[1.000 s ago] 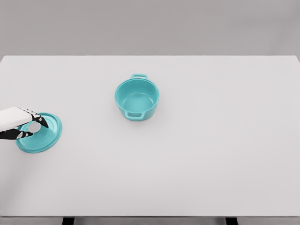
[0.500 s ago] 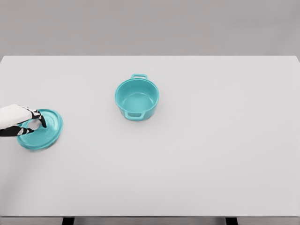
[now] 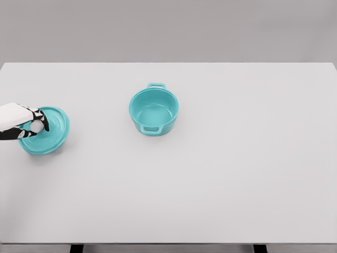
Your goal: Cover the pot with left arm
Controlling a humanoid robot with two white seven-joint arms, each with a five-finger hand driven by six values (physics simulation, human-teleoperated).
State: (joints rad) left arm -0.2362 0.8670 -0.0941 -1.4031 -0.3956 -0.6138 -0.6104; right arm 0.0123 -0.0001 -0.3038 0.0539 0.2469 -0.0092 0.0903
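Observation:
A teal pot (image 3: 154, 110) with two small side handles stands open and upright on the white table (image 3: 221, 174), a little left of centre. Far to its left a teal round lid (image 3: 48, 134) hangs slightly above the table, casting a thin shadow below. My left hand (image 3: 36, 126) comes in from the left edge and is shut on the lid's white knob. The lid is tilted a little toward me. The right arm does not show.
Only the pot and lid are on the table. Its far edge runs along the top, its near edge along the bottom, with dark legs below.
The left hand has lifted the lid off the table and carried it upward in the picture. The pot has not moved.

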